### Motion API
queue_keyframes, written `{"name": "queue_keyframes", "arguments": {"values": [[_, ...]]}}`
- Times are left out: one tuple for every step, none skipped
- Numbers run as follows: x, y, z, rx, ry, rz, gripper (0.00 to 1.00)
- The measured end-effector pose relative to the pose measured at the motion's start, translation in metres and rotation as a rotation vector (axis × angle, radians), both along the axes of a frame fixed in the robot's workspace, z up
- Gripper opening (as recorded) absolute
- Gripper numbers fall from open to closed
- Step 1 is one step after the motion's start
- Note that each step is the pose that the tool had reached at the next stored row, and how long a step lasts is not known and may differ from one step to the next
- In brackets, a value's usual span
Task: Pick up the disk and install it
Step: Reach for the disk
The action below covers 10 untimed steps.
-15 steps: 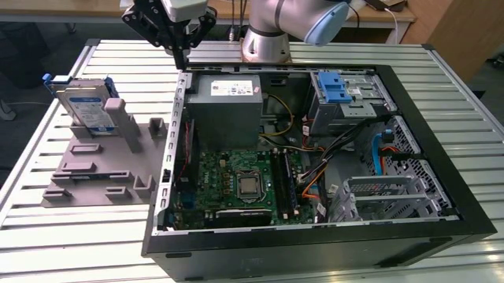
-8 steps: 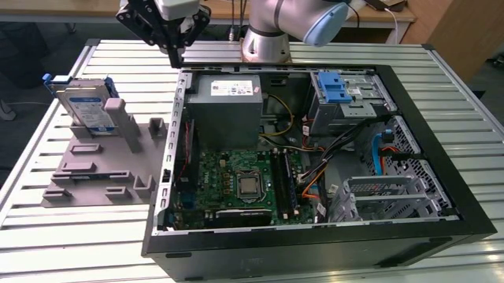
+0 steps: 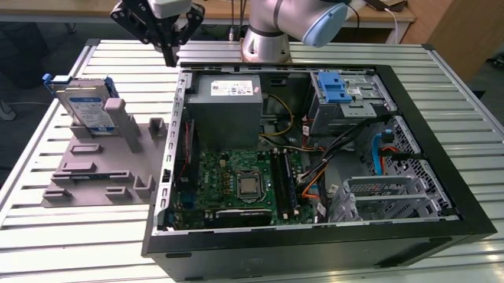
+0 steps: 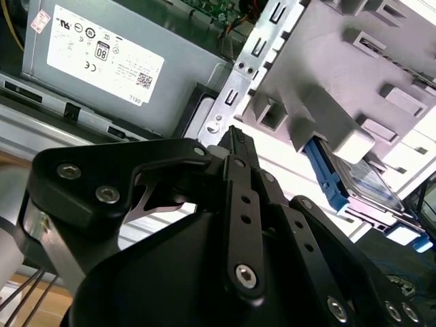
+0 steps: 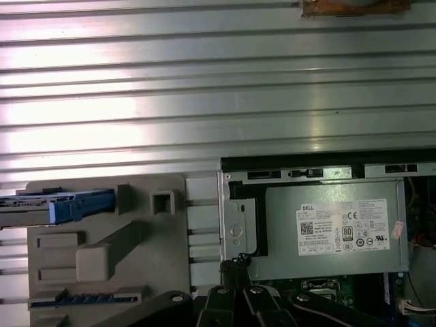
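- hovering over the table in the exterior view, gripper (image 3: 169,58) has fingers pressed together, empty, by the case's (image 3: 315,253) far corner.
- disk (image 3: 85,106) stands upright in grey holder (image 3: 94,177), on the exterior view's left of the case, well apart from gripper.
- second wrist view: gripper (image 4: 235,135) closed on nothing; disk (image 4: 371,182) sits in holder (image 4: 327,68); psu (image 4: 102,61) nearby.
- first wrist view: gripper (image 5: 235,263) above case edge beside psu (image 5: 334,228); disk (image 5: 61,208) edge-on in holder (image 5: 136,259).

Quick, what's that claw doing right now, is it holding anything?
Gripper: closed and empty; the disk stands apart from it in the grey holder.
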<state>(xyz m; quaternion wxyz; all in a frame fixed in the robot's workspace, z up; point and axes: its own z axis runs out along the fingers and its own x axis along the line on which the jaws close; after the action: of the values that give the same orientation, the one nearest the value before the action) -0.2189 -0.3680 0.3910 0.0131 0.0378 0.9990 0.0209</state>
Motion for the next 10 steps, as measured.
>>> {"name": "queue_keyframes", "arguments": {"values": [[-0.0011,0.0005,0.0000,-0.0001,0.0000,0.000,0.11],[-0.0021,0.0010,0.0000,-0.0002,0.0000,0.000,0.11],[-0.0030,0.0015,0.0000,-0.0003,0.0000,0.000,0.11],[-0.0037,0.0019,0.0000,-0.0003,0.0000,0.000,0.11],[-0.0044,0.0023,0.0000,-0.0004,0.0000,0.000,0.11],[-0.0051,0.0026,0.0000,-0.0004,0.0000,0.000,0.11],[-0.0058,0.0029,-0.0001,-0.0004,0.0000,0.000,0.11],[-0.0066,0.0033,-0.0001,-0.0004,0.0000,0.000,0.11],[-0.0075,0.0036,-0.0001,-0.0004,0.0000,0.000,0.11],[-0.0084,0.0040,-0.0001,-0.0004,0.0001,0.000,0.11]]}}
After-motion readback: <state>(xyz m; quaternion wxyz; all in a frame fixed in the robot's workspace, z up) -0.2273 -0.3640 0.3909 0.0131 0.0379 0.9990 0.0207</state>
